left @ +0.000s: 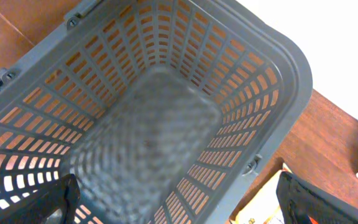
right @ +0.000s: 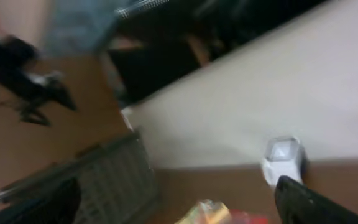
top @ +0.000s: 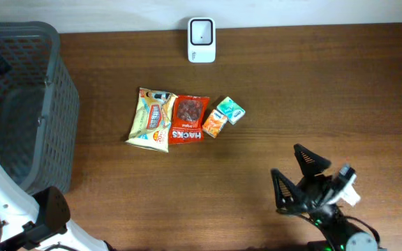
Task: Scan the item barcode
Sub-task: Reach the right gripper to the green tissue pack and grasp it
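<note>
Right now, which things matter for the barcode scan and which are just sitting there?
For the job: white scanner, yellow snack bag, red Hacks bag, orange box, green box.
Just lying about: grey basket.

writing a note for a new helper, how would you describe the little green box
Find the white scanner at the table's far edge, then the row of four packets below it in the overhead view. The green box ends that row on the right, beside the orange box. It alone is green and white.
</note>
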Available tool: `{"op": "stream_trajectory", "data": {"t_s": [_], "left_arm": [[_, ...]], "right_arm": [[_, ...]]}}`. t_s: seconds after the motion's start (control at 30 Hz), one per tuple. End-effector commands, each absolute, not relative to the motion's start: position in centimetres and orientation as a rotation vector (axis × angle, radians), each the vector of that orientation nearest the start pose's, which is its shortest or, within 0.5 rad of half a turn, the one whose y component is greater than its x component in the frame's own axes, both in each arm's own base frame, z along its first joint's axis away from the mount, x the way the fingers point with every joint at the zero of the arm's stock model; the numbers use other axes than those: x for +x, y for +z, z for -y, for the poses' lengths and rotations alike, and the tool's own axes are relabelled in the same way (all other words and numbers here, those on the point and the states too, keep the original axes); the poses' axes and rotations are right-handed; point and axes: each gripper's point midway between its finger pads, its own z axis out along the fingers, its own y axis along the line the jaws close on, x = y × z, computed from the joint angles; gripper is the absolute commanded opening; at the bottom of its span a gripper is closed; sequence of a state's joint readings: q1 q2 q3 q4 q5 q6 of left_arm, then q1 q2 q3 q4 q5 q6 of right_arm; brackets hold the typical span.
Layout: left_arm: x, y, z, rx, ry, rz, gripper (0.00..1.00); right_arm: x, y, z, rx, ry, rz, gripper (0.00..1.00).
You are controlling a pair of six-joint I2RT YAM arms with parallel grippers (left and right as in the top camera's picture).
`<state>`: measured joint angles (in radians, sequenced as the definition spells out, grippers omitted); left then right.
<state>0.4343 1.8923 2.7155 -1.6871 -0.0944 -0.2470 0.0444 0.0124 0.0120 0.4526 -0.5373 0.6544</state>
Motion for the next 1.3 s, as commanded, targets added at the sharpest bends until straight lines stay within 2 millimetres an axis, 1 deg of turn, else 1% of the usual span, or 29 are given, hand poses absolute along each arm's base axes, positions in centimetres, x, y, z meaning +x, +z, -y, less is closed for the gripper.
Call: {"op": "stream_trajectory", "data": {"t_s": [0.0, 0.07, 0.13, 0.2, 0.23, 0.27, 0.3, 0.33, 0.37, 0.43, 0.5, 0.53, 0.57, 0.63, 0.67, 0.7, 0.77, 0.83, 0.87, 0.9, 0.93, 0.97, 1.0, 1.07, 1.1, 1.13, 1.17, 1.2, 1.27], "left_arm": [[33.7, 40.7, -17.7, -0.861, 0.211, -2.252, 0.99], [33.7, 40.7, -17.7, -0.861, 0.211, -2.252, 0.99], [33.7, 40.7, -17.7, -0.861, 0.211, -2.252, 0.99], [33.7, 40.7, -17.7, -0.861, 0.211, -2.252, 0.99], [33.7, 40.7, -17.7, -0.861, 0.211, -2.252, 0.99], [33.7, 40.7, -17.7, -0.861, 0.211, -2.252, 0.99], [33.7, 40.7, -17.7, -0.861, 0.211, -2.252, 0.99], [33.7, 40.7, -17.7, -0.861, 0.211, -2.252, 0.99], [33.7, 40.7, -17.7, -0.861, 0.211, -2.252, 0.99], [33.7, 40.7, -17.7, -0.861, 0.211, -2.252, 0.99], [33.7, 40.7, -17.7, -0.861, 0.211, -2.252, 0.99], [33.7, 40.7, -17.7, -0.861, 0.211, -2.252, 0.99], [33.7, 40.7, -17.7, -0.861, 0.211, -2.252, 0.99], [33.7, 40.7, -17.7, -0.861, 0.211, -2.252, 0.99], [33.7, 40.7, -17.7, -0.860, 0.210, -2.252, 0.99], [33.7, 40.7, -17.7, -0.861, 0.211, -2.252, 0.99], [33.7, 40.7, -17.7, -0.861, 0.211, -2.252, 0.99], [33.7, 40.7, -17.7, -0.860, 0.210, -2.252, 0.99], [33.7, 40.7, -17.7, -0.861, 0.211, -2.252, 0.99], [33.7, 40.7, -17.7, -0.861, 0.211, -2.252, 0.99], [33.7, 40.7, -17.7, -0.861, 0.211, -2.252, 0.99], [33.7, 40.7, -17.7, -0.861, 0.211, -2.252, 0.99], [33.7, 40.7, -17.7, -0.861, 0.211, -2.252, 0.99], [33.7, 40.7, -17.7, -0.861, 0.211, -2.252, 0.99], [33.7, 40.7, -17.7, -0.861, 0.211, -2.252, 0.99], [33.7, 40.7, -17.7, -0.860, 0.210, -2.252, 0.99], [33.7, 40.7, -17.7, -0.860, 0.210, -2.252, 0.99], [33.7, 40.7, -17.7, -0.860, 0.210, -2.252, 0.99], [33.7, 40.7, -17.7, -0.861, 0.211, -2.252, 0.99]], "right_arm": [[18.3, 31.4, -8.9, -0.118, 0.905, -1.122, 0.98], [18.2, 33.6, -8.7, -0.137, 0.828, -1.150, 0.98], [19.5, 34.1, -8.8, -0.179, 0.704, -1.299, 0.98], [20.9, 34.0, -8.8, -0.213, 0.625, -1.464, 0.98], [22.0, 33.6, -8.9, -0.238, 0.584, -1.606, 0.98], [22.7, 33.3, -8.9, -0.248, 0.572, -1.693, 0.98], [23.4, 32.7, -8.9, -0.260, 0.564, -1.830, 0.98], [24.1, 31.5, -9.0, -0.264, 0.570, -2.038, 0.98], [24.4, 30.7, -9.0, -0.248, 0.593, -2.174, 0.98], [24.7, 30.3, -10.2, -0.239, 0.728, -2.341, 0.99], [24.7, 31.1, -13.6, -0.278, 1.088, -2.407, 0.98], [25.6, 30.9, -14.6, -0.292, 1.207, -2.400, 0.98], [26.7, 30.2, -14.8, -0.283, 1.245, -2.415, 0.98], [29.3, 27.3, -15.2, -0.189, 1.313, -2.505, 1.00], [30.2, 25.3, -15.1, -0.165, 1.269, -2.569, 0.90], [31.1, 23.4, -14.9, -0.145, 1.199, -2.629, 0.76], [33.2, 19.3, -14.3, 0.003, 0.997, -2.768, 0.61], [35.2, 16.0, -13.9, 0.075, 0.780, -2.830, 0.57], [36.2, 14.6, -13.3, 0.151, 0.652, -2.846, 0.57], [37.1, 13.6, -13.1, 0.155, 0.555, -2.839, 0.57], [38.0, 12.8, -13.0, 0.139, 0.469, -2.826, 0.66], [38.9, 12.0, -13.1, 0.122, 0.404, -2.810, 0.69], [39.5, 11.4, -13.1, 0.109, 0.359, -2.798, 0.69], [41.0, 10.1, -13.3, 0.066, 0.286, -2.767, 0.59], [42.2, 8.8, -13.8, 0.056, 0.279, -2.749, 0.46], [42.9, 7.8, -14.4, 0.037, 0.283, -2.741, 0.29], [43.3, 7.2, -14.8, -0.007, 0.279, -2.734, 0.26], [43.7, 6.3, -15.4, -0.089, 0.270, -2.727, 0.26], [43.4, 5.0, -16.4, -0.229, 0.246, -2.735, 0.25]]}}
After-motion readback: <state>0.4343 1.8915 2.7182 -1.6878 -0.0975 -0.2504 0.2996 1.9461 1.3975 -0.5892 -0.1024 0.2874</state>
